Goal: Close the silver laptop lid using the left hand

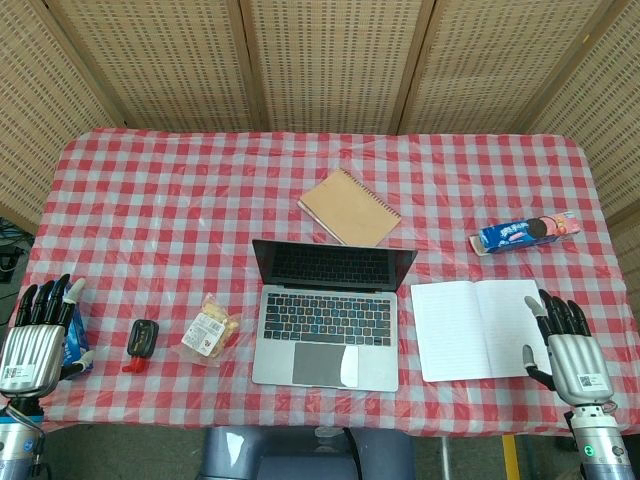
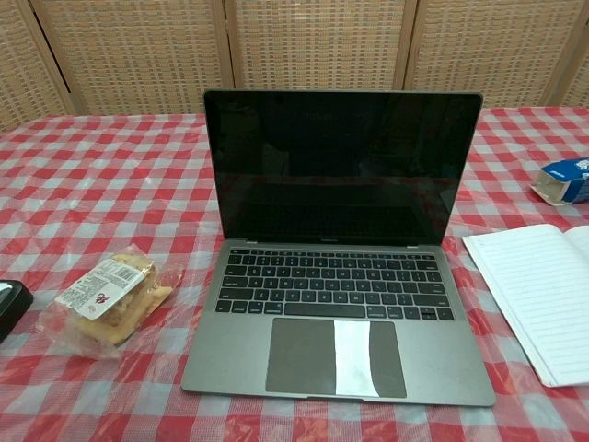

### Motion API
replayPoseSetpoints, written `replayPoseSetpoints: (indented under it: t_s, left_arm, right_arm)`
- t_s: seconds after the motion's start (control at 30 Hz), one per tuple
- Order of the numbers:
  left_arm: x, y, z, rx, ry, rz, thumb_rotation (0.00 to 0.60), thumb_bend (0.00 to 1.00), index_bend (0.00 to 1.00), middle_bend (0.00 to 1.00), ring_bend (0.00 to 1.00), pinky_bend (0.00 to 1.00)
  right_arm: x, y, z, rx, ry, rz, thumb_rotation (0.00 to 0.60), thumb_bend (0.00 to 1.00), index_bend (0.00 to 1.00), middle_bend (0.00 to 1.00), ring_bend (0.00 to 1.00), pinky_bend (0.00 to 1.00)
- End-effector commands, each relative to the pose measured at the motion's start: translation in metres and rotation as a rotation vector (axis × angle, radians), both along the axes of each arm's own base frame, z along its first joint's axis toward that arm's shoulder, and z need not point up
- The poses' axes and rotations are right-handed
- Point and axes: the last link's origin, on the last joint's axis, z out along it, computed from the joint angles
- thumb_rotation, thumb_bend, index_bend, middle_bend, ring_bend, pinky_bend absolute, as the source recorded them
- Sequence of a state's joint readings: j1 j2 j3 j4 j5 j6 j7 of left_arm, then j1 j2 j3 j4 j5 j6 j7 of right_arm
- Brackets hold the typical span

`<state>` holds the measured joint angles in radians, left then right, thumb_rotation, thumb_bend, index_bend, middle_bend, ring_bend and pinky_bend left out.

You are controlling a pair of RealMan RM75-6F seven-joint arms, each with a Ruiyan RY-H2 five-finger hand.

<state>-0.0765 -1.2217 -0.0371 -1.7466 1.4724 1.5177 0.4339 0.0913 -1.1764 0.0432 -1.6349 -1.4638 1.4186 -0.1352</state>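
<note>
The silver laptop (image 1: 330,325) stands open at the table's front middle, its dark screen (image 2: 342,166) upright and facing me, keyboard and trackpad (image 2: 333,356) exposed. My left hand (image 1: 38,335) hovers at the front left corner of the table, far from the laptop, fingers spread and holding nothing. My right hand (image 1: 567,352) sits at the front right, fingers apart, over the edge of an open white notebook (image 1: 478,328). Neither hand shows in the chest view.
A snack packet (image 1: 211,329) and a small black and red object (image 1: 142,340) lie left of the laptop. A blue item (image 1: 76,335) lies by the left hand. A brown notebook (image 1: 349,207) lies behind the laptop, a biscuit box (image 1: 526,232) at the right.
</note>
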Motion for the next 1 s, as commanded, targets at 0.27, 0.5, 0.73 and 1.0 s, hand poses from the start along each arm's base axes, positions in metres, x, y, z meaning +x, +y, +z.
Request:
replayPoseSetpoints:
  t_s: [0.27, 0.5, 0.73, 1.0]
  left_arm:
    - [0.0001, -0.0011, 0.0005, 0.000, -0.002, -0.001, 0.600, 0.01, 0.00, 0.00, 0.00, 0.00]
    - [-0.0001, -0.0008, 0.0013, -0.001, -0.007, -0.001, 0.600, 0.02, 0.00, 0.00, 0.00, 0.00]
    - [-0.0004, 0.0001, 0.0006, -0.009, -0.009, 0.001, 0.600, 0.01, 0.00, 0.00, 0.00, 0.00]
    - [0.0032, -0.0014, 0.0008, -0.012, -0.015, -0.013, 0.600, 0.01, 0.00, 0.00, 0.00, 0.00]
  right_arm:
    - [0.0007, 0.0005, -0.0023, 0.010, 0.005, 0.007, 0.600, 0.72, 0.00, 0.00, 0.00, 0.00]
    - [0.0034, 0.0007, -0.0007, -0.009, 0.006, 0.026, 0.600, 0.72, 0.00, 0.00, 0.00, 0.00]
    - [0.0049, 0.0004, 0.0012, -0.035, 0.004, 0.050, 0.600, 0.72, 0.00, 0.00, 0.00, 0.00]
    - [0.0045, 0.0004, 0.0014, -0.045, 0.001, 0.058, 0.600, 0.72, 0.00, 0.00, 0.00, 0.00]
